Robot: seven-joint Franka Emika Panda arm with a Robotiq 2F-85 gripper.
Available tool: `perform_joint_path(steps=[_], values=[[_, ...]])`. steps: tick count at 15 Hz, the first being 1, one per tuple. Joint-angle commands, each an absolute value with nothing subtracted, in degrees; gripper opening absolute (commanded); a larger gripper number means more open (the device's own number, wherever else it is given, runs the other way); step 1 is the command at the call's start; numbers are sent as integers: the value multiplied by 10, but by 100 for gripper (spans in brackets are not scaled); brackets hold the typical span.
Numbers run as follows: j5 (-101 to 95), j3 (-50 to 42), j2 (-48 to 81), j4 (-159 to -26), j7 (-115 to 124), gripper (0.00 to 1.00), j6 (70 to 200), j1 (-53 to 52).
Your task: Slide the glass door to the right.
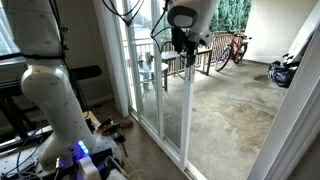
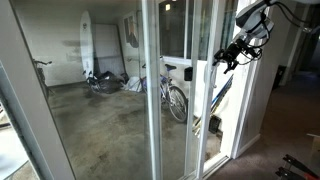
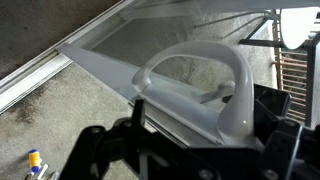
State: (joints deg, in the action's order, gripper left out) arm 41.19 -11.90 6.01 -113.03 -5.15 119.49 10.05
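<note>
The glass door (image 1: pixel 175 115) is a tall clear panel in a narrow white frame; it shows in both exterior views (image 2: pixel 182 135). Its white edge post (image 1: pixel 190 100) carries a round loop handle (image 3: pixel 195 75). My gripper (image 1: pixel 186 52) is high up at that post, seen also in an exterior view (image 2: pixel 232 55). In the wrist view my black fingers (image 3: pixel 200 125) sit on either side of the loop handle, wide open. The door's lower track shows in the wrist view.
A fixed white-framed pane (image 1: pixel 145 70) stands beside the door. Beyond the glass lies a concrete patio with bicycles (image 2: pixel 175 100), a surfboard (image 2: pixel 86 45) and a railing (image 1: pixel 205 55). My white arm base (image 1: pixel 55 100) and cables (image 1: pixel 100 130) are indoors.
</note>
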Motion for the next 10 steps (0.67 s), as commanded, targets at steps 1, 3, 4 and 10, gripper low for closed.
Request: perform_joint_path(steps=[1, 3, 4, 10], values=[[371, -144, 95, -1136, -46, 100, 1234, 136], [371, -149, 98, -1134, -45, 100, 1234, 141], [370, -151, 99, -1133, -45, 100, 1234, 143], [364, -165, 124, -1121, -47, 100, 1235, 162]])
